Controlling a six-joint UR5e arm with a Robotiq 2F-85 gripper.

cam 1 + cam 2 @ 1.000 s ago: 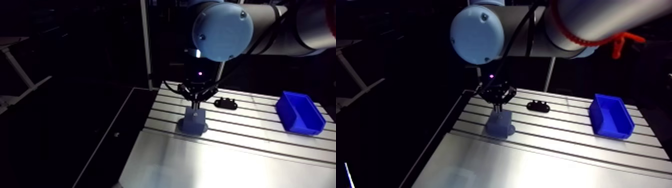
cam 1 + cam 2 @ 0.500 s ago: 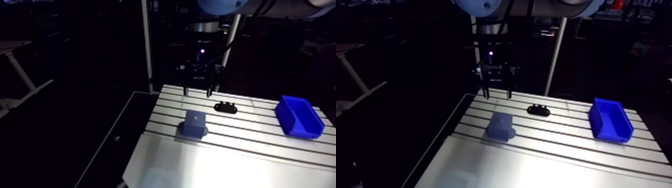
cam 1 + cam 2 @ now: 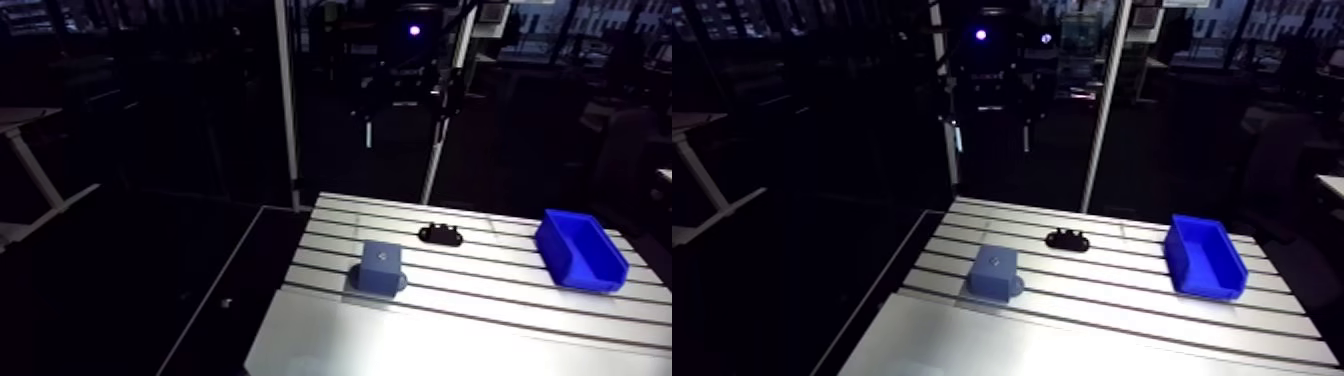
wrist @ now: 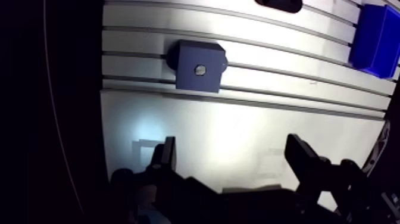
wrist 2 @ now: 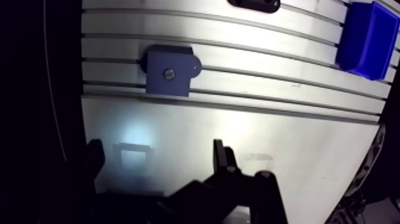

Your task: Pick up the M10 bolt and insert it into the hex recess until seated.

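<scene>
The tool (image 4: 229,149) hangs wide open and empty, high above the blue block (image 4: 186,78), since the bolt (image 4: 200,70) looks seated in it.

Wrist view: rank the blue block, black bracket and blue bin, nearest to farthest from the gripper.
1. The blue block, with the bolt in its top: just ahead of the open gripper.
2. The black bracket: further ahead, past the block.
3. The blue bin: farthest, out to the side beyond the bracket.
</scene>
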